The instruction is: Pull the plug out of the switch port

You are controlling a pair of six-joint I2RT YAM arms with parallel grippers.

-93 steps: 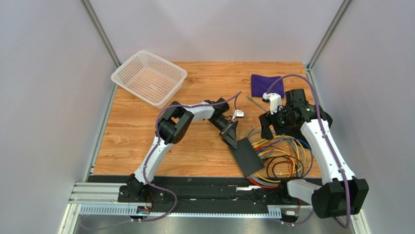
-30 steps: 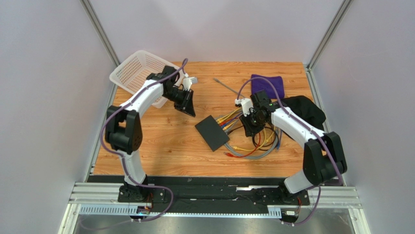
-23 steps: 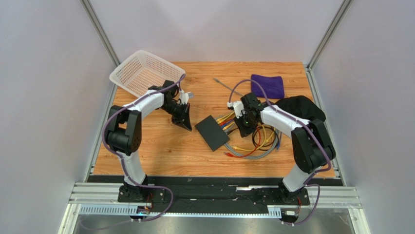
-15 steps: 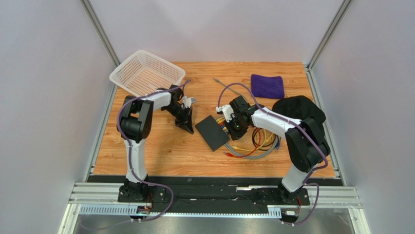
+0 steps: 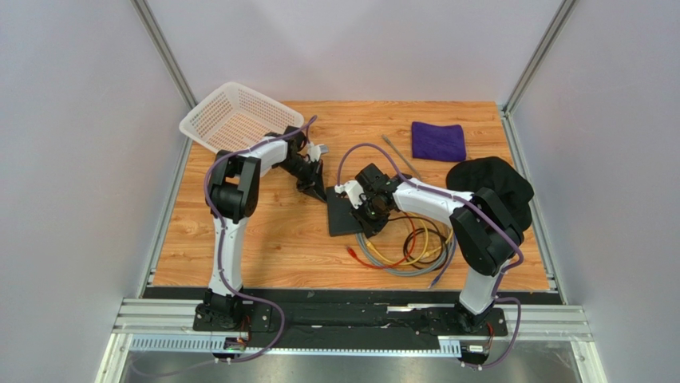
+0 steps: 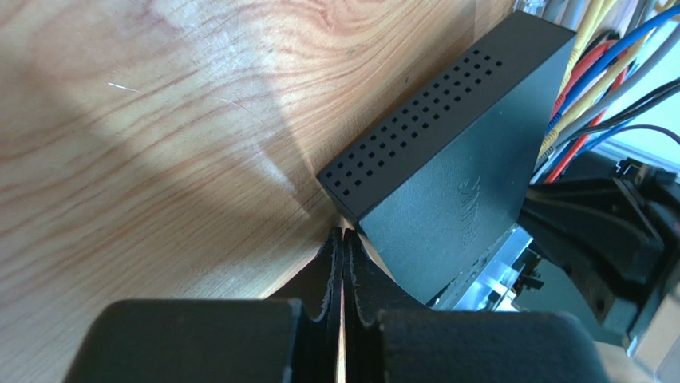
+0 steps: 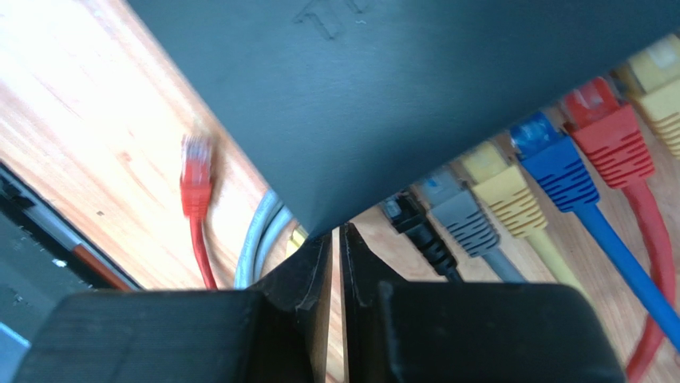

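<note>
1. Top view: the switch (image 5: 345, 217) lies flat mid-table (image 5: 279, 247), with cables (image 5: 403, 254) looped on its near-right side. The left claw (image 5: 317, 194) sits at the switch's far-left corner, and the right claw (image 5: 372, 209) is over its right edge. From here I cannot tell how either claw's fingers stand. A basket (image 5: 239, 120) is at the far left and a purple cloth (image 5: 438, 141) at the far right.
2. Left wrist: the left claw (image 6: 343, 235) has its fingers pressed together on nothing. The tips are right at a corner of the switch (image 6: 447, 175), whose vented side faces the camera.
3. Right wrist: the right claw (image 7: 338, 233) is pressed almost together with nothing between the fingers. Its tips are at the switch's edge, beside a row of plugs (image 7: 511, 175) seated in the ports: black, grey, yellow, blue, red, yellow. A loose red plug (image 7: 195, 171) lies on the wood, apart from the switch
</note>
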